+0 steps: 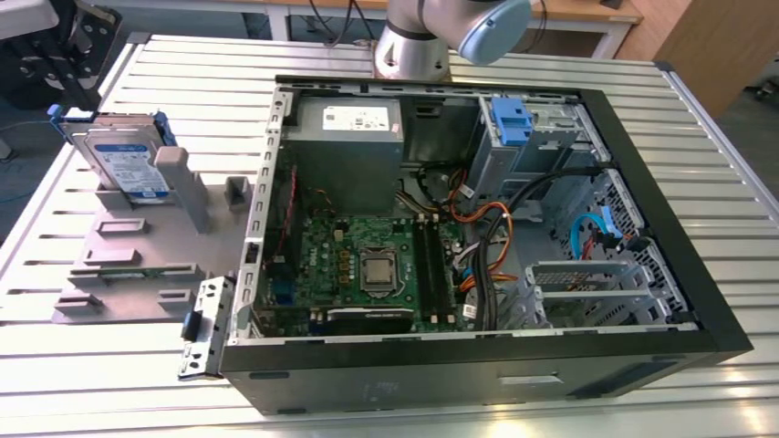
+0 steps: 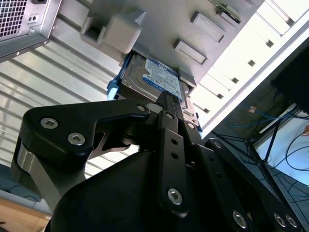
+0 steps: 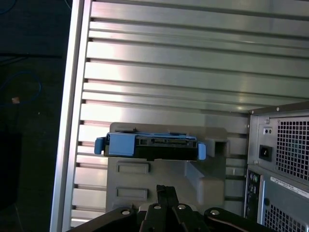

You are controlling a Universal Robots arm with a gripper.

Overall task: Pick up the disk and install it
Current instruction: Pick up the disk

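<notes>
Silver tabletop (image 1: 182, 64) carries the disk (image 1: 126, 164), upright in a grey holder (image 1: 134, 246). End effector (image 3: 165, 188) nearby looks closed (nothing held) and might knock it over.

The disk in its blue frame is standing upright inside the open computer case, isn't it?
Not inside it. In the exterior view the disk in its blue frame is standing upright in the grey holder, beside the open computer case.

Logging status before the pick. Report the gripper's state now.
Gripper: closed, holding nothing, fingertips together and apart from the disk, which stands on edge in the grey holder.
</notes>
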